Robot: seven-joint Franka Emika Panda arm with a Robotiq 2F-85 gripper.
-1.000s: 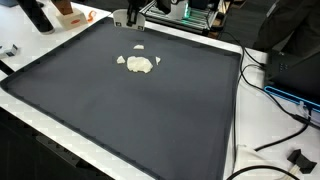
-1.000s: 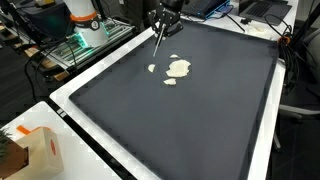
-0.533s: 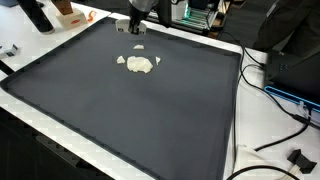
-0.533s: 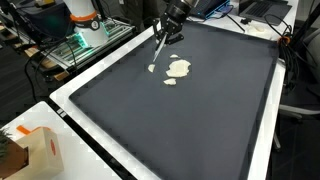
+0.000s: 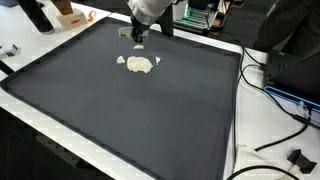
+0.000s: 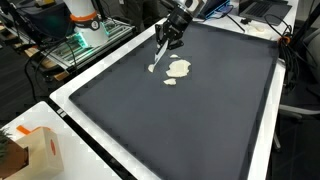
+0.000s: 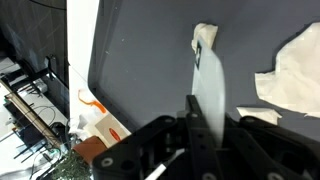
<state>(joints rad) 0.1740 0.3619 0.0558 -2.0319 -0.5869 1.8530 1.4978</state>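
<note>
My gripper [image 5: 139, 33] [image 6: 167, 34] is shut on a wide, flat white scraper that slopes down towards the dark mat [image 5: 150, 110] [image 6: 190, 120]. In the wrist view the scraper [image 7: 209, 85] runs from the jaws [image 7: 205, 128] towards a small white scrap [image 7: 205, 36], but its edge is still short of the scrap. A larger crumpled white piece [image 5: 140, 64] [image 6: 180, 68] [image 7: 295, 70] lies just beside it, with small white bits [image 5: 121, 60] [image 6: 170, 81] around it. The gripper hovers at the far edge of the mat, above the pile.
An orange and white box [image 6: 35, 150] [image 5: 68, 12] stands off the mat. Black cables [image 5: 272, 92] and a black plug [image 5: 297, 158] lie on the white table edge. Green-lit equipment [image 6: 82, 42] stands behind the mat.
The arm has come in over the mat's far edge and lowered toward the white pile, carrying the scraper. The white pieces have not visibly shifted.
</note>
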